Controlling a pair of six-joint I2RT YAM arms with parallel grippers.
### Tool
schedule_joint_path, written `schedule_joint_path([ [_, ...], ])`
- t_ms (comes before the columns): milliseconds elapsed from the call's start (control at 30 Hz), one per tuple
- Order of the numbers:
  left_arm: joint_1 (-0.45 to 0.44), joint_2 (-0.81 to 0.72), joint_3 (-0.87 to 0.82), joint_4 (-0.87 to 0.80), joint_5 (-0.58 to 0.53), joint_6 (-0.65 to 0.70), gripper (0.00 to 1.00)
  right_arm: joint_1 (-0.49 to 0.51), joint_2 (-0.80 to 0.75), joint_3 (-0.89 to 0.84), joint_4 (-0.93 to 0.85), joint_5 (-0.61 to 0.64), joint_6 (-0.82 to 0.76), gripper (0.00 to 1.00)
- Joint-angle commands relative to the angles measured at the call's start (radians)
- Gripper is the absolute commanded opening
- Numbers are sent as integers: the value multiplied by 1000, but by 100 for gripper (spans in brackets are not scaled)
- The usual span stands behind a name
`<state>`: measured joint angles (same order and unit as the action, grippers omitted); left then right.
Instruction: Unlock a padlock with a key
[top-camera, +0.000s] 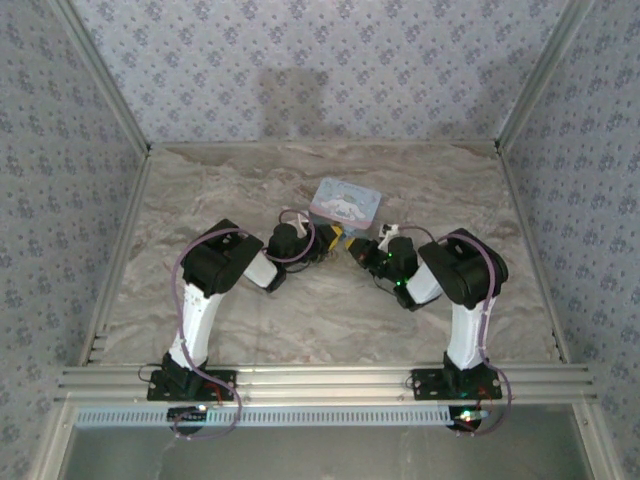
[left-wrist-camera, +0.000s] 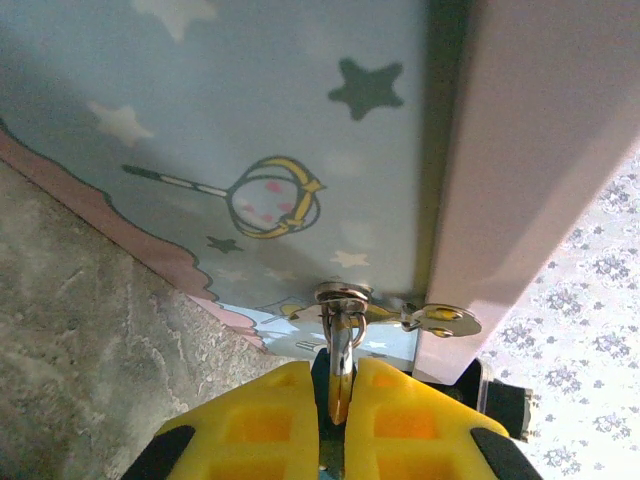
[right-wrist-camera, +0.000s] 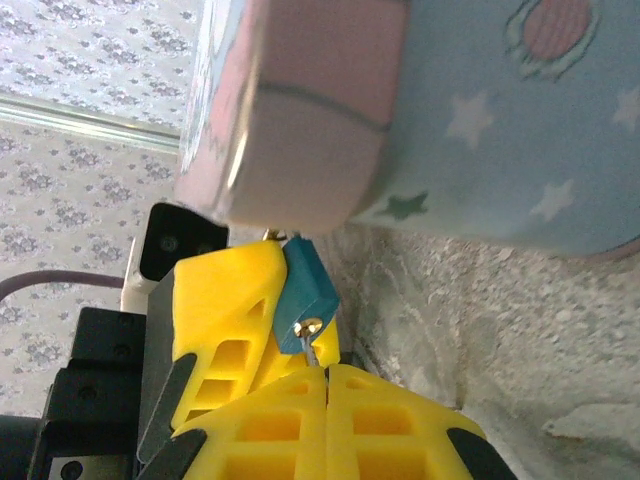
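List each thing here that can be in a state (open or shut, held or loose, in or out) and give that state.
padlock, shackle through the hasp; whether it is locked cannot be told.
key, tip in the padlock's keyhole.
tin, lid shut.
left hand, shut on the padlock.
right hand, shut on the key.

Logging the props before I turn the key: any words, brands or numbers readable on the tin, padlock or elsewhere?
None readable.
The tin carries pictures: stars, a wand, a cartoon character.
The padlock shows plain teal; the key is mostly hidden.
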<state>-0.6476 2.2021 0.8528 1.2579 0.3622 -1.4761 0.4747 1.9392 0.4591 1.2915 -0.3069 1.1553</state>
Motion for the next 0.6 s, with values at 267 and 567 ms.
schedule_joint_path([
  [267, -48, 43, -38, -29, 138, -24, 0, -3, 9, 27, 92, 23, -6, 0],
  [567, -48, 49, -38, -10, 145, -33, 0, -18, 32, 50, 53, -22, -59, 0],
])
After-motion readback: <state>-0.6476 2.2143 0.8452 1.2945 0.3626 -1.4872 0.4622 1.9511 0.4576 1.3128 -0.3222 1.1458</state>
